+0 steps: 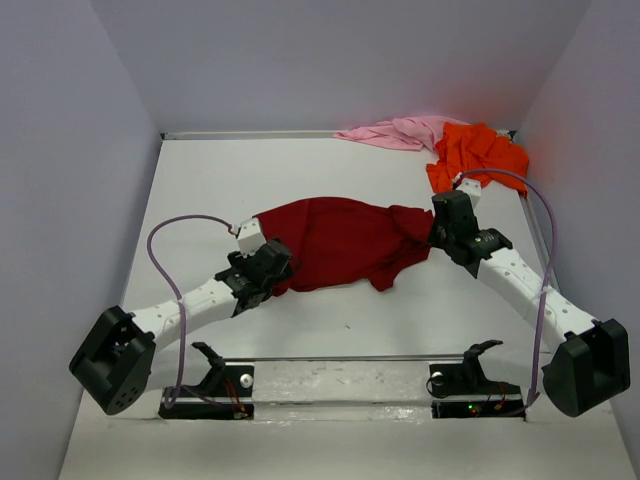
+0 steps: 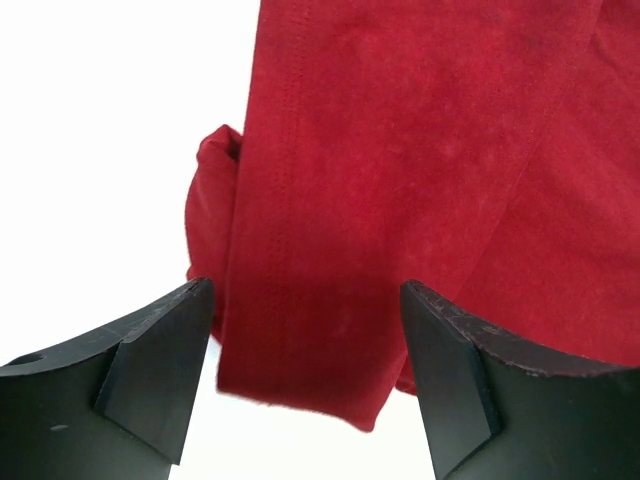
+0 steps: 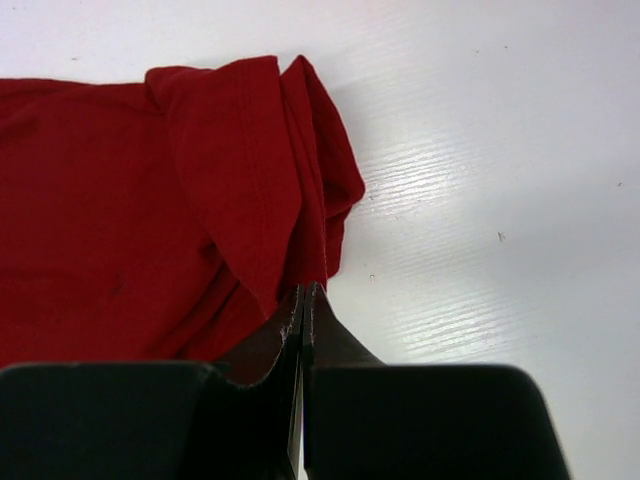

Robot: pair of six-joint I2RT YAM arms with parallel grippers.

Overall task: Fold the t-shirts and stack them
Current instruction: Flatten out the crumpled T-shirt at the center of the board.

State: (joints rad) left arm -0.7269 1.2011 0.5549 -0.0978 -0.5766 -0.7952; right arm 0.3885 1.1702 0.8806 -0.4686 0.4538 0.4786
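Red shirt lay mid-table, rumpled. My right pincer pinched its edge; my left pincer stood spread over the hem. A shallow pinch could slip when pulled.

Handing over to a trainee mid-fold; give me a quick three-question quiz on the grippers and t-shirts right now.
1. True or false: the left gripper is shut on the dark red t-shirt.
2. Which lie bunched at the far right? A) pink t-shirt and orange t-shirt B) dark red t-shirt alone C) nothing
3. What is the right gripper pinching?
Key: 1 false, it stands open over the hem. 2 A. 3 The dark red t-shirt's edge.
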